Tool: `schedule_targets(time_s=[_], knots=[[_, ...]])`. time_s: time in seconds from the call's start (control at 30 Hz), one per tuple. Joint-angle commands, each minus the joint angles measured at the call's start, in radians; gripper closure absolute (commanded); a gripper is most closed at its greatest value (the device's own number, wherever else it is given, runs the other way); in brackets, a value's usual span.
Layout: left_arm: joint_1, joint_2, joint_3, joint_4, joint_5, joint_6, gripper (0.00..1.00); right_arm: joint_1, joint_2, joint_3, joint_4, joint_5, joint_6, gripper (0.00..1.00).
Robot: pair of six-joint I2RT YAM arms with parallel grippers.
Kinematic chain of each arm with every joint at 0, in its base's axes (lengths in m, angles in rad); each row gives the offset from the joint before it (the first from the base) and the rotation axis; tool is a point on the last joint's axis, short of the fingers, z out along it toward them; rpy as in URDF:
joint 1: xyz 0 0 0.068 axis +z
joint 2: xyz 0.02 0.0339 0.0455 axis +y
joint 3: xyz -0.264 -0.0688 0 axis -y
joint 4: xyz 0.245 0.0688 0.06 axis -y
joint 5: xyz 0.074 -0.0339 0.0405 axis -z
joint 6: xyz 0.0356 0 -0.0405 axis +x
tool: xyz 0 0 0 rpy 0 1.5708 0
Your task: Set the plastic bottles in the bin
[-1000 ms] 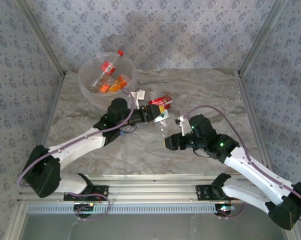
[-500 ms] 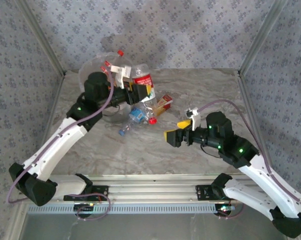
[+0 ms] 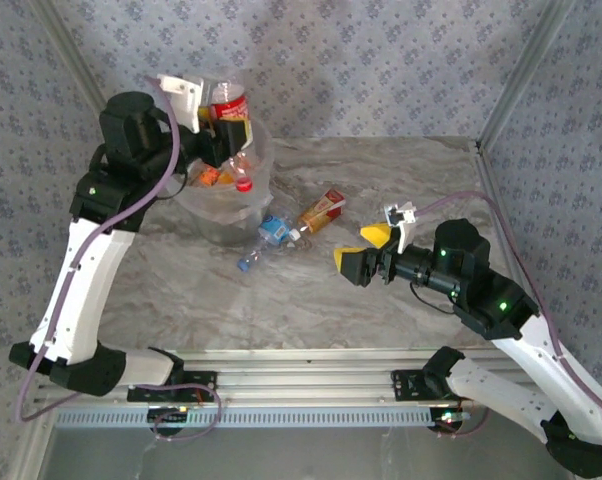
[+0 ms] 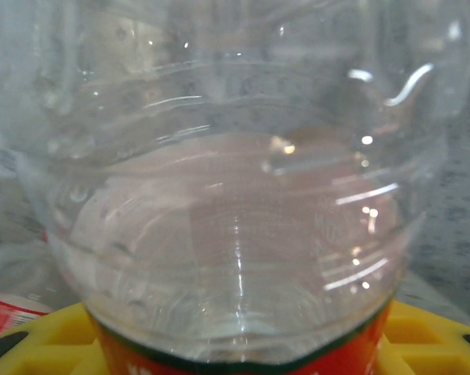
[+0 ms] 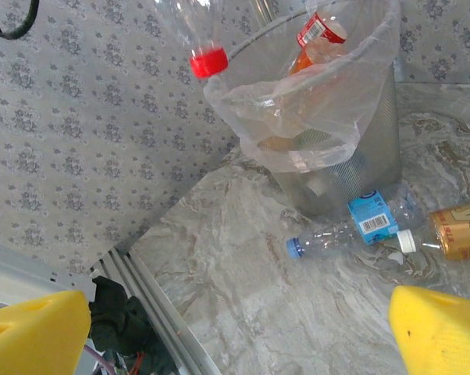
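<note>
My left gripper (image 3: 227,128) is raised at the rim of the bin (image 3: 217,216) and shut on a clear red-labelled bottle (image 3: 231,105). That bottle hangs neck down, its red cap (image 3: 244,184) over the bin's mouth. In the left wrist view the bottle (image 4: 235,195) sits right in front of the lens between the yellow pads (image 4: 48,344). Other bottles (image 3: 211,177) lie inside the bin (image 5: 352,156). On the table lie a crushed blue-labelled bottle (image 3: 271,233) (image 5: 372,219) and an orange bottle (image 3: 321,211) (image 5: 461,230). My right gripper (image 3: 363,249) (image 5: 235,344) hovers open and holds nothing, to the right of them.
A clear liner bag (image 5: 297,117) droops over the bin's rim. Patterned walls and aluminium posts close in the marble table (image 3: 281,300). The aluminium rail (image 5: 153,305) runs along the table's near edge.
My left arm has swung the red-labelled bottle up and left over the bin. My right gripper has opened wide and risen.
</note>
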Motion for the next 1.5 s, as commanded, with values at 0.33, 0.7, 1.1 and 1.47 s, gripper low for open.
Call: schedule_targets(time_s=[0.33,0.7,1.1,1.47], knots=[[0.063,0.177,0.109,-0.063,-0.246,0.361,0.48,0.012,-0.049,0.009,-0.034,0.034,-0.014,0.0],[0.093,0.295,0.074,-0.123,-0.331,0.455,0.45,0.013,-0.066,0.002,-0.055,0.053,-0.009,0.0],[0.093,0.315,-0.015,-0.143,-0.311,0.451,0.4,0.017,-0.07,-0.001,-0.06,0.053,-0.006,0.0],[0.094,0.311,0.018,-0.181,-0.326,0.393,0.09,0.019,-0.08,-0.011,-0.063,0.058,-0.003,0.0]])
